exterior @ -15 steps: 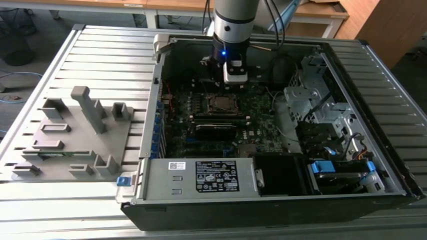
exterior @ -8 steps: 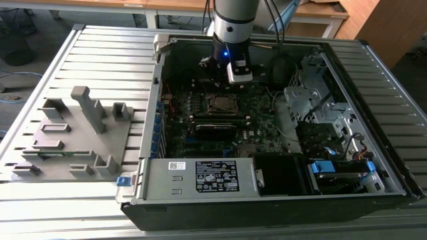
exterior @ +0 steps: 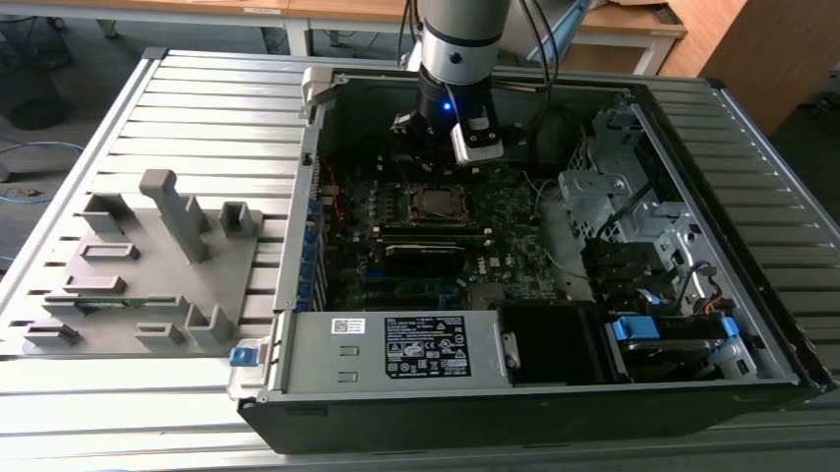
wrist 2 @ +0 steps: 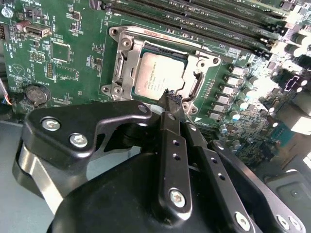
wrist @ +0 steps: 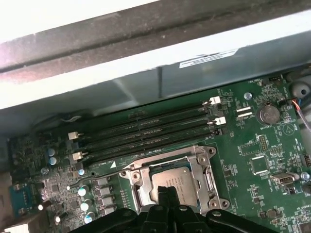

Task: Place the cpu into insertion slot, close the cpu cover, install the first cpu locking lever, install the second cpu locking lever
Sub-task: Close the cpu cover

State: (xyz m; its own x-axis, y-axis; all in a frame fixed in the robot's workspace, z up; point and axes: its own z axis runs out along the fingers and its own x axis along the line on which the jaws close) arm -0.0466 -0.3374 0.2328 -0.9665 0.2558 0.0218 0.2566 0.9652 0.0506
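I'm driving this from afar, and what I see reads as a robotics lab set up in an office-type room. The arm (exterior: 462, 39) hangs over a bench (exterior: 197, 108) of ribbed metal slats, the sort made for bolting rigs down. On it lies an open computer case (exterior: 525, 418), its green motherboard (wrist 2: 63, 58) exposed with the cpu (wrist 2: 155, 77) in its socket. Beside the case, at the exterior view's left, sits a grey moulded parts fixture (exterior: 145, 265). Behind the bench stand wooden desks (exterior: 630, 25). A dark bin (exterior: 30, 93) and a loose blue cable (exterior: 27, 192) are on the floor.
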